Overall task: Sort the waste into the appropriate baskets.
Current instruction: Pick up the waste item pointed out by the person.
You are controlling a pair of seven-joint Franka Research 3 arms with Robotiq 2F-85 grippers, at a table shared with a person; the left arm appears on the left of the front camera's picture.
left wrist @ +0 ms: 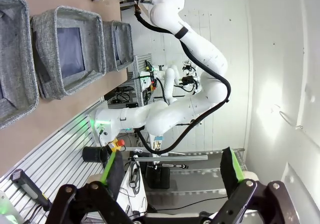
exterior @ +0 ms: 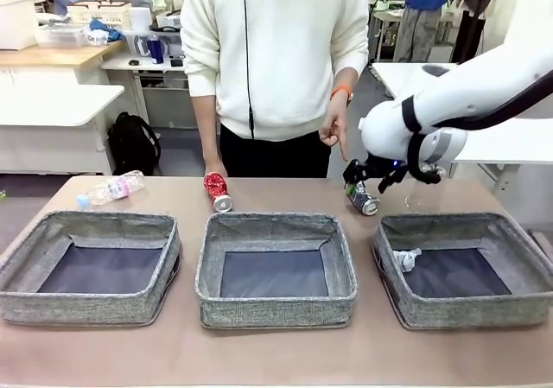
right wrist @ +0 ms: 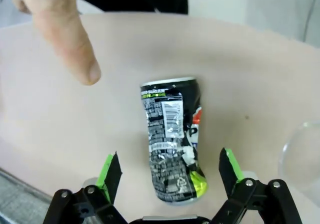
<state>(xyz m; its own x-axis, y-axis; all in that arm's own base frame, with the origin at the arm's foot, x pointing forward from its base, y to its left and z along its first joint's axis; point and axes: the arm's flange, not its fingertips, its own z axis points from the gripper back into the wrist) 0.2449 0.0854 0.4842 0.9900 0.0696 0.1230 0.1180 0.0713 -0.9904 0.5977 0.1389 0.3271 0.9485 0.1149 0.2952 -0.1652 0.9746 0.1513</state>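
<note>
A crushed dark blue-black can [exterior: 363,200] lies on the table behind the gap between the middle and right baskets. My right gripper [exterior: 369,177] hangs open just above it. In the right wrist view the can [right wrist: 172,144] lies lengthwise between the green pads [right wrist: 111,170], untouched. A person's finger [right wrist: 70,39] points down at it. A crushed red can [exterior: 217,190] sits behind the middle basket [exterior: 275,301], under the person's other hand. A blue-capped clear bottle [exterior: 111,188] lies behind the left basket [exterior: 86,307]. A white paper wad [exterior: 406,258] is in the right basket. My left gripper [left wrist: 171,169] is open and holds nothing.
A clear plastic object [exterior: 423,200] stands just right of the dark can, at the picture's edge [right wrist: 300,154] in the right wrist view. The person stands at the table's far edge. The left wrist view looks off the table toward the arm bases, with the baskets [left wrist: 50,79] at upper left.
</note>
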